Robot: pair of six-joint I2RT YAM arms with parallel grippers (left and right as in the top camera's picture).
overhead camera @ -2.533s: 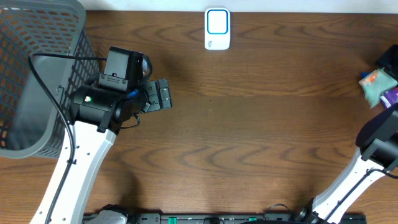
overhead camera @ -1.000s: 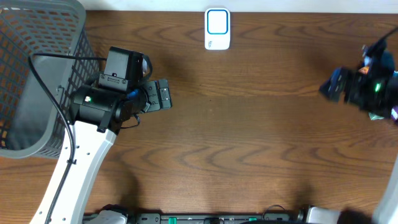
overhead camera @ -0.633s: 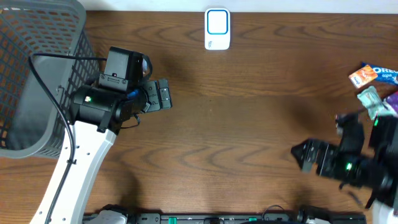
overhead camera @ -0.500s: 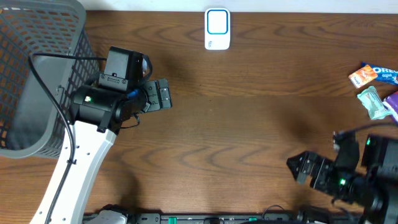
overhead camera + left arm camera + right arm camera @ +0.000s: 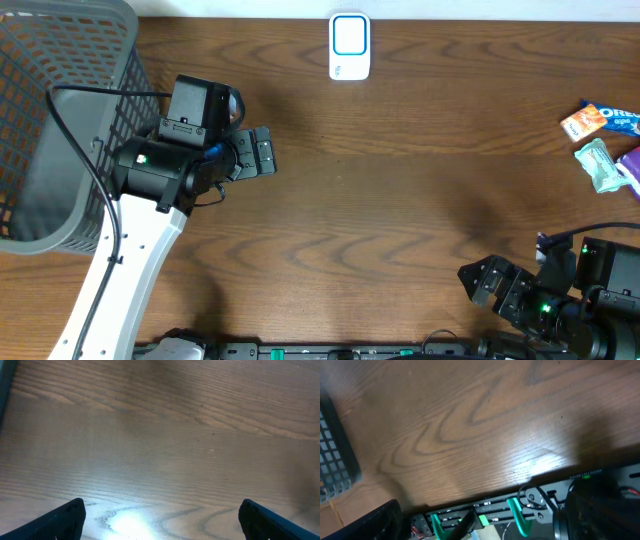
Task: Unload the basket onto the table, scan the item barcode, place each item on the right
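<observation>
Tabletop (image 5: 400, 200) lay open mid-frame; one basket (image 5: 60, 120) upper left, one scanner (image 5: 349, 46) top centre, four packets (image 5: 603, 163) right edge. Left gripper (image 5: 260, 152) and right gripper (image 5: 484, 283) stood spread.

Wood-grain table (image 5: 165, 435) is seen across the whole view. The left gripper (image 5: 171, 522) is spread wide, with nothing held; its dark fingertips (image 5: 62, 521) are cropped at the near left and near right corners. A glare patch (image 5: 131, 524) is noted on the near boards. A dark sliver (image 5: 4, 380) at the far left edge cannot be identified.
</observation>
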